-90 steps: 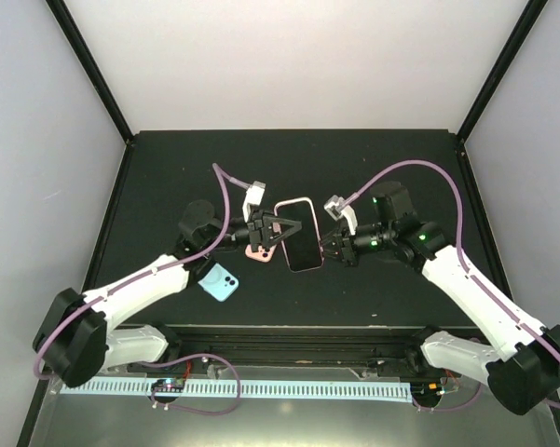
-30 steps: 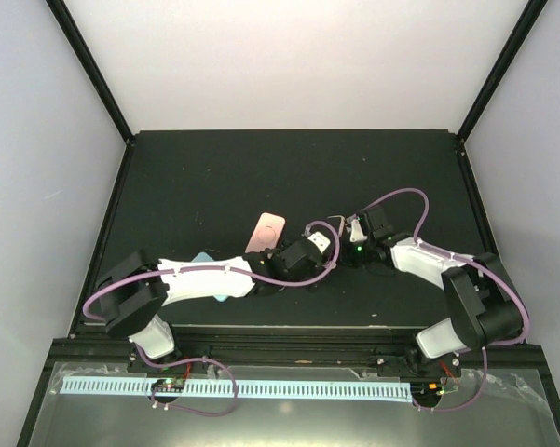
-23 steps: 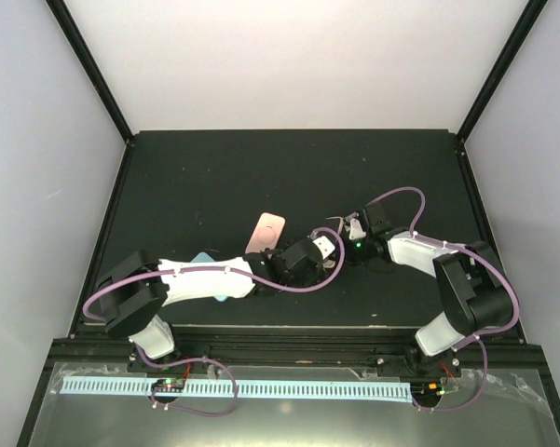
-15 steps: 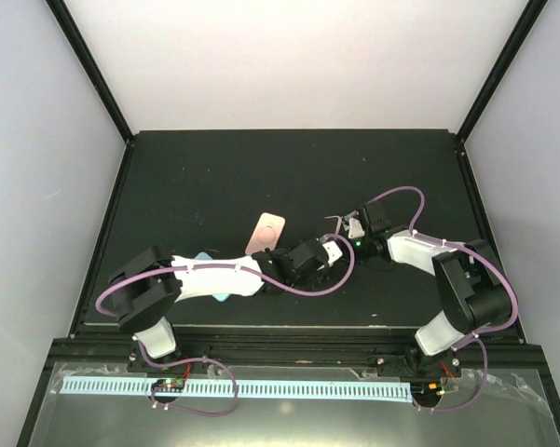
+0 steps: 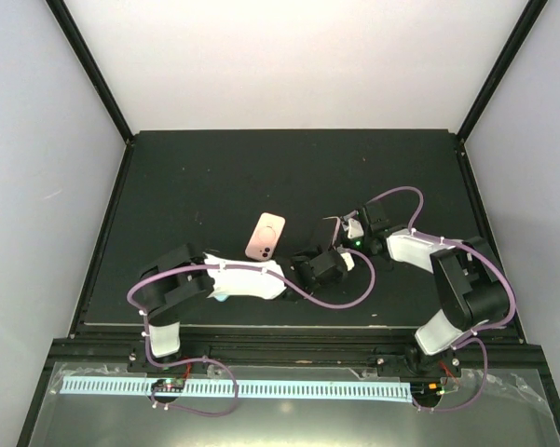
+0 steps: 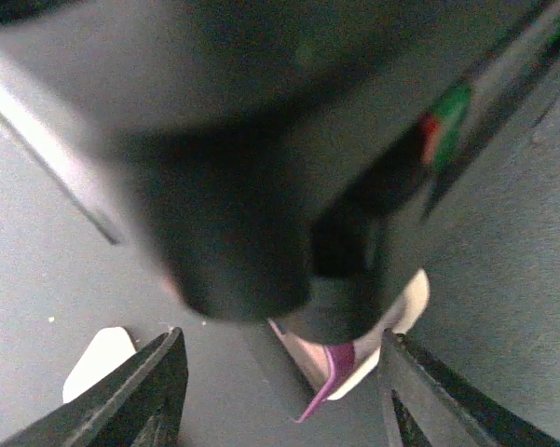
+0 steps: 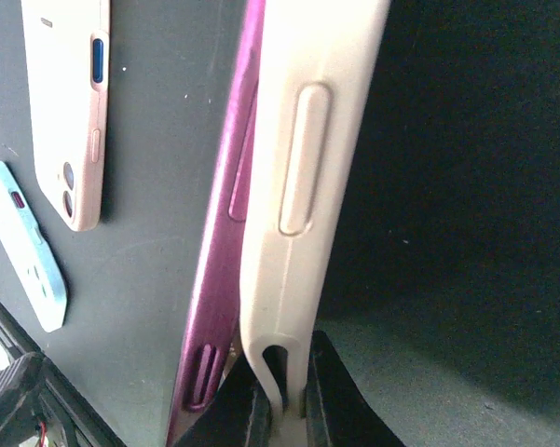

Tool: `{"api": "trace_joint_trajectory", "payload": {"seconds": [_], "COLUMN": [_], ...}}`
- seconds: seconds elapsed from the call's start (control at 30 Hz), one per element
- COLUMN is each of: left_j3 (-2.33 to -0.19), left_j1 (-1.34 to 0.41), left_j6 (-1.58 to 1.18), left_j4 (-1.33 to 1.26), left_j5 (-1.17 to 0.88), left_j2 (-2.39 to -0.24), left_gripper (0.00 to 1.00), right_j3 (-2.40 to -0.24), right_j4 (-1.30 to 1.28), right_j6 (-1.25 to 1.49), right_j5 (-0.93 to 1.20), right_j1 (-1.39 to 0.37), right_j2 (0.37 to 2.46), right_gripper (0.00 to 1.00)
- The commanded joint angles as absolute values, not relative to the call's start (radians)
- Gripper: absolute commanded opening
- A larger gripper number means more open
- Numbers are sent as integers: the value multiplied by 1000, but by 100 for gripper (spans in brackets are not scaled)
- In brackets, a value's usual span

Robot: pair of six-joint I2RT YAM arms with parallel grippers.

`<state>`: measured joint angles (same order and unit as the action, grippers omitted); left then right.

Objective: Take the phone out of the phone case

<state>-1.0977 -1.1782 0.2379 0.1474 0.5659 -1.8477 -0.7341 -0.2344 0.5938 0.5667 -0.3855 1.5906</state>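
Between right jaws, phone case [image 7: 307, 186], phone [image 7: 224, 242] alongside

**Work surface.** Flat matte black tabletop [image 5: 261, 168]. Two items lie flat on it, backs upward: a pale pink rectangular phone case [image 5: 265, 237] near the centre, and a light blue rectangular phone case [image 7: 28, 247] close beside it but apart, mostly hidden in the overhead view.
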Motion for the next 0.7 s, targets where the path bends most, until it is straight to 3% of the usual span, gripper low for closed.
{"api": "trace_joint_trajectory", "payload": {"seconds": [0.0, 0.43, 0.67], "left_j3": [-1125, -1070, -1064], "left_j1": [-1197, -1213, -1216], "left_j6": [305, 402, 410], "left_j4": [108, -30, -61], "left_j5": [709, 814, 803], "left_j2": [-1871, -1889, -1904], "left_gripper": [56, 43, 27], "right_j3": [-747, -752, -753], "right_j4": [-235, -238, -237], "right_j6": [593, 575, 572], "right_j5": [611, 625, 621], "right_j1": [-390, -390, -390], "right_j2": [1611, 1598, 1586], "right_gripper": [1, 1, 1]}}
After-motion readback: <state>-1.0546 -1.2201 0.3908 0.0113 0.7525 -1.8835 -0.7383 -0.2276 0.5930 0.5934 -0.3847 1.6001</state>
